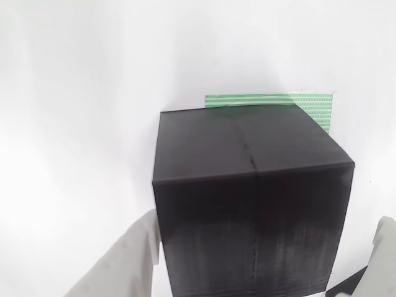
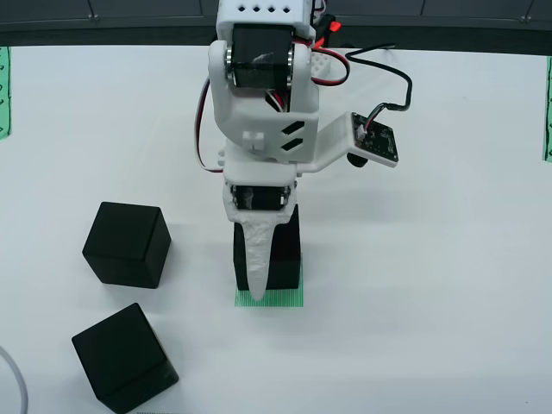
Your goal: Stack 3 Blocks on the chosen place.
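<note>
Block (image 1: 250, 210) between gripper (image 2: 259, 276) fingers (image 1: 120, 266) — on green patch (image 2: 270, 297).

A white table (image 2: 448, 259) carries three black blocks (image 2: 127, 244) (image 2: 123, 358) (image 2: 280, 259), one on a green-striped patch (image 2: 272, 297).

In the view from above, the white arm (image 2: 261, 95) is reaching down the picture from the top edge, its wrist pointing at the table and its pincer (image 2: 266, 259) hanging low. One long white finger (image 2: 256, 259) is lying across the front of a black block (image 2: 280, 254). In the view riding on the pincer, both fingers (image 1: 127, 263) are flanking that block's sides, but not gripping it.
</note>
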